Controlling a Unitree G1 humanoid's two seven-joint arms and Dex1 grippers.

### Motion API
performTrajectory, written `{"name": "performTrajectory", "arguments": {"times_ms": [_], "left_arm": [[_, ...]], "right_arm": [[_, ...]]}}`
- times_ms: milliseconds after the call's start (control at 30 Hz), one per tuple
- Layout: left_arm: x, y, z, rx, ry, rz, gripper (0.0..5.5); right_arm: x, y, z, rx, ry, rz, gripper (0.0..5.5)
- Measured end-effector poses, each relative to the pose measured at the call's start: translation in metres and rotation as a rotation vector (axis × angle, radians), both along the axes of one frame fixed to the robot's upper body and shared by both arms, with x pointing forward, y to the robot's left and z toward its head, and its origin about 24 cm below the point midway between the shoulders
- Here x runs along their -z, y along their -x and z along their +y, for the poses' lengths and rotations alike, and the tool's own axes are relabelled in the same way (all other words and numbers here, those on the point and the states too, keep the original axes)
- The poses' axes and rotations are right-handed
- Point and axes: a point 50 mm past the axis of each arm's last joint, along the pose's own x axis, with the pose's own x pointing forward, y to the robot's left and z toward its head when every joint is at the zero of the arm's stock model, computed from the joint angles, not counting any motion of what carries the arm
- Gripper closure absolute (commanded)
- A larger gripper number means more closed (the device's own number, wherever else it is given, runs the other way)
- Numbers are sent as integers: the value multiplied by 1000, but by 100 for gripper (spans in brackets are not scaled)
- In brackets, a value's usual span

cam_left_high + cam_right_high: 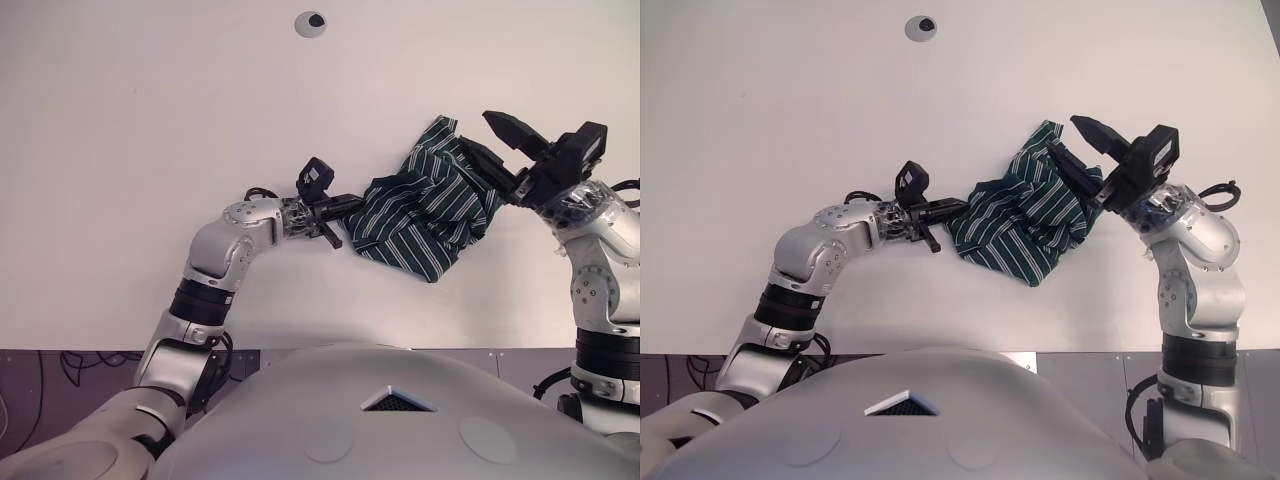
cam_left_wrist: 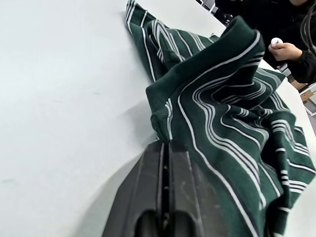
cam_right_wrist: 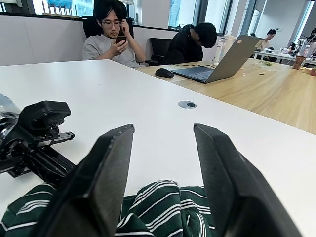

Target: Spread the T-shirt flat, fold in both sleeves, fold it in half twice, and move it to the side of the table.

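Overhead, the T-shirt point(image 1: 430, 200) lies bunched on the table point(image 1: 150, 150), right of centre, between both grippers. From the left wrist, the left gripper point(image 2: 165, 145) is clamped on a hem edge (probably to pull it flat). From the right wrist, the right gripper point(image 3: 163, 129) hangs spread wide above the cloth, gripping nothing.

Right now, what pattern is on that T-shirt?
The T-shirt is dark green with thin white stripes, clearest in the left wrist view.
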Motion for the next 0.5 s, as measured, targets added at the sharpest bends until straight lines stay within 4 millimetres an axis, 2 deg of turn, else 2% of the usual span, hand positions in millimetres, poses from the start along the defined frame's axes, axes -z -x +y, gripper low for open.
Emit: {"name": "performTrajectory", "arguments": {"times_ms": [133,200,267,367,467,500], "left_arm": [[-1,0,0,-1,6,-18,549],[-5,-3,0,-12,14,-81,549],[-17,-8,4,-40,47,-157,549],[-55,-18,15,-67,153,-300,549],[-91,-14,25,5,230,-446,549],[-96,-13,28,28,228,-472,549]], "right_arm": [[-1,-1,0,2,0,-4,327],[0,-1,-1,2,-1,0,327],[1,-1,-1,0,-1,3,327],[2,-1,-1,1,-5,0,327],[6,-3,0,20,-5,-15,327],[7,-4,-1,30,18,-24,327]]}}
